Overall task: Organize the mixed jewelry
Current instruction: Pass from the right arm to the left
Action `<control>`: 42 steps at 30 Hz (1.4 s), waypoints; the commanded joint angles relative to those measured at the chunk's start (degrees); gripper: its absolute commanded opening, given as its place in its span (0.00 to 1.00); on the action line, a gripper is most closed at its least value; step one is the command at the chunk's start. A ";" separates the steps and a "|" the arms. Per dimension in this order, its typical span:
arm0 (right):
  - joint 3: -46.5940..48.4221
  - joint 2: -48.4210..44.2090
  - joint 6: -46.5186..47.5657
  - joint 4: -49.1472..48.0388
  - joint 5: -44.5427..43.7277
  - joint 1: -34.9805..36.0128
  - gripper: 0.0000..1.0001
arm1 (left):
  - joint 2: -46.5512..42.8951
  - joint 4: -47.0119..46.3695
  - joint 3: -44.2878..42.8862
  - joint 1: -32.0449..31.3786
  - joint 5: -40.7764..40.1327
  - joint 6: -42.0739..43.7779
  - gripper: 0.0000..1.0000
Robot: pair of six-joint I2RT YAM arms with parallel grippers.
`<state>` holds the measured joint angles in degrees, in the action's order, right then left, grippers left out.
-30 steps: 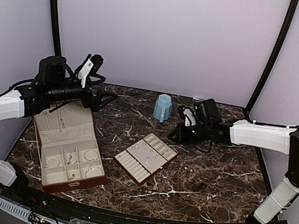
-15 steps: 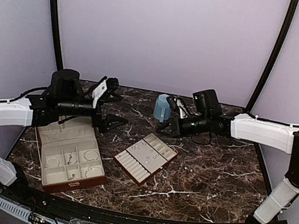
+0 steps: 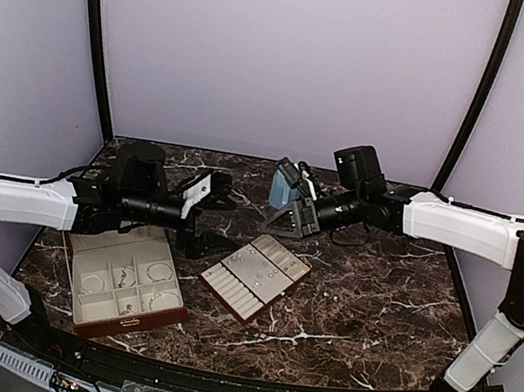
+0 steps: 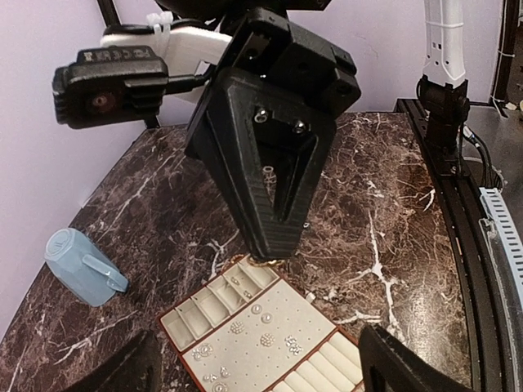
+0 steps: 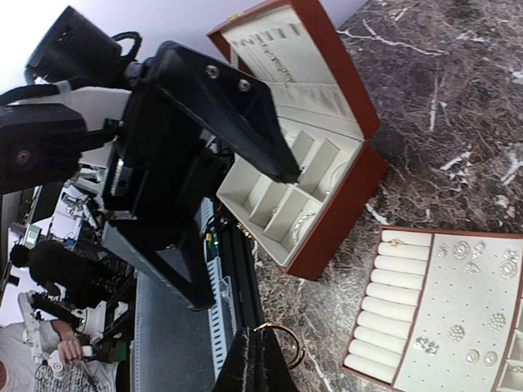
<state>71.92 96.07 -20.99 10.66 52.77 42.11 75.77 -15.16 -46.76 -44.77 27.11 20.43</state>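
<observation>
My right gripper is shut on a small gold-coloured hoop, which sticks out beside its tip. In the left wrist view this gripper hangs tip-down over the far corner of the cream slotted tray, the hoop at its point. Small studs sit pinned in the tray's middle panel. My left gripper is open and faces the right one, fingers wide apart, nothing between them. From above, the left gripper and right gripper hover close together behind the tray.
The reddish-brown box lies open at the left, with thin hoops in its cream compartments. A blue mug stands at the back, just behind the right gripper. Loose tiny pieces lie on the marble right of the tray.
Both arms have swung in toward the middle. The left gripper moved right and down past the box lid; the right gripper moved left to the tray's far corner, still holding the hoop.
</observation>
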 commanded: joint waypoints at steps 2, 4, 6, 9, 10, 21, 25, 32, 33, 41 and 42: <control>3.23 1.47 0.79 -0.92 8.11 1.30 0.00 | 0.48 -1.61 0.16 -1.96 -1.53 2.61 0.79; 3.58 1.93 0.33 -1.32 9.32 1.52 0.00 | 0.69 -1.70 0.13 -2.63 -2.31 3.17 0.75; 4.11 2.58 0.37 -1.14 10.40 1.93 0.00 | 0.92 -1.95 0.10 -3.36 -4.01 3.63 0.72; 4.69 3.34 0.66 -0.47 11.39 2.48 0.00 | 0.98 -2.59 0.08 -3.83 -5.96 3.80 0.66; 4.86 3.52 0.67 -0.40 11.61 2.65 0.00 | 0.97 -2.68 0.08 -4.03 -6.12 3.93 0.65; 6.10 5.01 0.32 -0.26 14.28 3.66 0.00 | 1.57 -0.77 -0.46 -6.85 -8.11 6.81 0.43; 6.13 5.40 0.53 0.54 14.55 3.70 0.00 | 1.27 -1.06 -0.08 -7.61 -9.37 7.79 0.40; 6.30 6.03 0.93 1.20 14.57 3.95 0.00 | 0.82 -2.24 0.56 -8.47 -11.77 8.30 0.39; 6.30 6.11 0.95 1.27 14.51 3.95 0.00 | 0.76 -2.35 0.63 -8.52 -11.84 8.31 0.39; 6.57 6.40 1.13 1.62 13.57 3.97 0.00 | -0.05 -2.04 1.09 -9.31 -11.37 9.23 0.27; 6.57 6.33 1.11 1.65 13.41 3.95 0.00 | -0.03 -1.92 1.12 -9.40 -11.33 9.34 0.25</control>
<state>76.84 101.69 -20.80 12.53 66.19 45.45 77.34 -16.21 -46.63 -53.60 15.57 28.40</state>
